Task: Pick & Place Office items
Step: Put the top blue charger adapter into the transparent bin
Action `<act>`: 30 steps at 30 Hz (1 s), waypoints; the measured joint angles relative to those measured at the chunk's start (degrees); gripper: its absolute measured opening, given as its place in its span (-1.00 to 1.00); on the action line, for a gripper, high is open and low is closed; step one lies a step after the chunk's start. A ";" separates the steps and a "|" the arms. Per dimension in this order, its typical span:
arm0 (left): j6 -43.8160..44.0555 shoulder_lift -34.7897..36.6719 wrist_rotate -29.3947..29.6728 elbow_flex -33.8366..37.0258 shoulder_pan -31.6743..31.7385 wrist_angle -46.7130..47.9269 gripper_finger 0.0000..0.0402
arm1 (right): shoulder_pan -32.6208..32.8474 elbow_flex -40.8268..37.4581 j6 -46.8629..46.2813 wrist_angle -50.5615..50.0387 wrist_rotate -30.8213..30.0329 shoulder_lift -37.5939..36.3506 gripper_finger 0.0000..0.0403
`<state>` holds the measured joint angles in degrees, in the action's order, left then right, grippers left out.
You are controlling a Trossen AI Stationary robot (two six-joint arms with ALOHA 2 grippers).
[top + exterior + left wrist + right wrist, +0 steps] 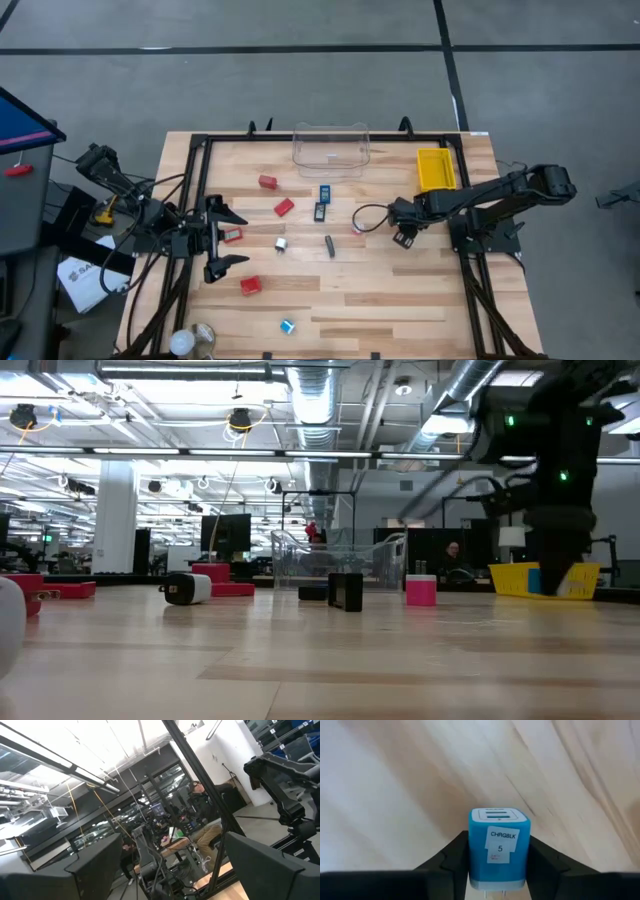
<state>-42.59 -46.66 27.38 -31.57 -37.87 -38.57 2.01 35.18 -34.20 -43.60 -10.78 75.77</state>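
My right gripper (pixel 403 232) is right of the table's middle, shut on a blue charger block (pixel 498 847) labelled CHRGBLK 5. My left gripper (pixel 233 238) is open wide near the left edge. Seen from above, a red piece (pixel 232 236) lies between its fingers; its wrist view looks out into the room. Other office items lie flat on the wood. They are red blocks (pixel 268 182) (pixel 285 207) (pixel 250 285), blue-black rectangles (pixel 325 193) (pixel 320 212), a dark stick (pixel 330 246), a white-silver piece (pixel 282 243) and a blue one (pixel 288 326). My right gripper pinches the blue charger block by its two opposite side faces (pixel 472 855), one dark finger (pixel 451 857) on each side. The socket end (pixel 497 814) is turned partly toward the wrist camera, and the tabletop fills the view beyond it. Whether the block touches the wood, I cannot tell.
A clear plastic tub (pixel 332 145) stands at the far edge and a yellow tray (pixel 436 168) at the far right. A small pink-red piece (pixel 357 228) and a looped cable lie just left of my right gripper. A white bulb-like object (pixel 182 343) sits at the near left corner.
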 joint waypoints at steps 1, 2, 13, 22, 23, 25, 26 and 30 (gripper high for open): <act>0.13 -0.01 0.24 0.00 0.00 0.10 0.74 | 0.64 0.99 -0.25 -0.09 0.14 0.01 -0.32; 0.35 -0.02 1.12 0.00 0.00 0.32 0.74 | 1.29 2.02 -0.35 -0.10 0.11 0.02 -0.32; 1.31 0.16 31.60 0.00 0.85 6.29 0.74 | 8.46 14.36 4.12 16.30 -8.84 -0.07 -0.32; 12.61 0.16 26.34 0.00 10.22 14.38 0.74 | -1.37 17.26 18.90 34.72 -8.75 0.46 -0.32; 14.02 0.16 25.14 0.00 11.56 15.48 0.74 | -3.26 17.24 19.87 36.62 -7.26 0.46 -0.32; 16.89 0.16 19.86 0.00 14.45 17.33 0.74 | -7.49 17.22 21.55 41.31 -2.75 0.48 -0.32; 18.37 0.16 16.23 0.00 16.05 17.80 0.74 | -9.54 17.26 22.17 43.62 -0.75 0.81 -0.32; 23.09 0.00 2.56 0.00 22.78 18.31 0.74 | -17.46 19.34 24.23 42.61 3.72 3.36 -0.32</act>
<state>-19.50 -46.65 29.94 -31.57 -15.09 -20.26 -15.45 54.53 -9.97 -0.99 -7.06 79.13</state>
